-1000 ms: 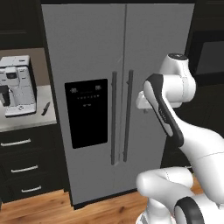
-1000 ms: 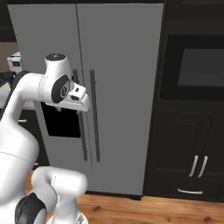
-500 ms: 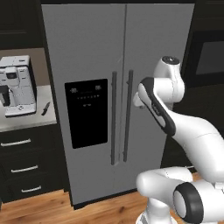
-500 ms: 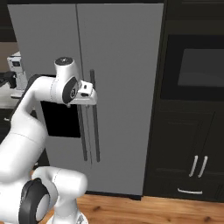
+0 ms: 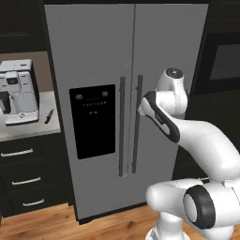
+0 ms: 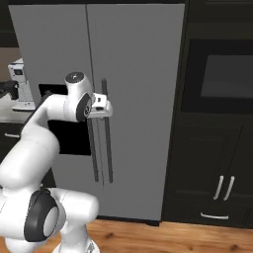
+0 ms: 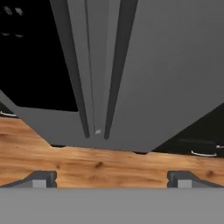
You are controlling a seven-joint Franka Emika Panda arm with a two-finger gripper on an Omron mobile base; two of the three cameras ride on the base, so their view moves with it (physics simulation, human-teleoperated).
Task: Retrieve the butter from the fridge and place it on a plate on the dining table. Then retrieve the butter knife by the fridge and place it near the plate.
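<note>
While both fridge doors stand closed, the white arm reaches toward the handles at mid-frame.

Gripper: the gripper (image 7: pixel 112 179) has its jaws spread wide with nothing between them; in the hand view the two dark fingertips (image 7: pixel 41 178) sit far apart at the bottom, pointing down the door fronts toward the wood floor (image 7: pixel 100 164).

Arm: in the left base view the hand sits against the right door handle (image 5: pixel 137 124), in the centre of the frame; in the right base view it shows just left of centre, beside the same handle.

Change: half a second ago the wrist sat further right in the left base view and further left in the right base view; it has since closed in on the handles. The fridge and counter have not shifted.

Fridge: the fridge (image 5: pixel 164 51) fills the middle of both base views, black dispenser panel (image 5: pixel 93 121) on its left door.

Butter knife: the butter knife (image 5: pixel 48 116) lies on the pale counter (image 5: pixel 28 131) at the left edge of the left base view, just right of the coffee machine (image 5: pixel 18 91) and close to the fridge's side.

Butter: cannot be seen behind the shut doors.

Surroundings: black cabinets (image 6: pixel 217 183) and a built-in oven (image 6: pixel 225 76) stand at right in the right base view.
</note>
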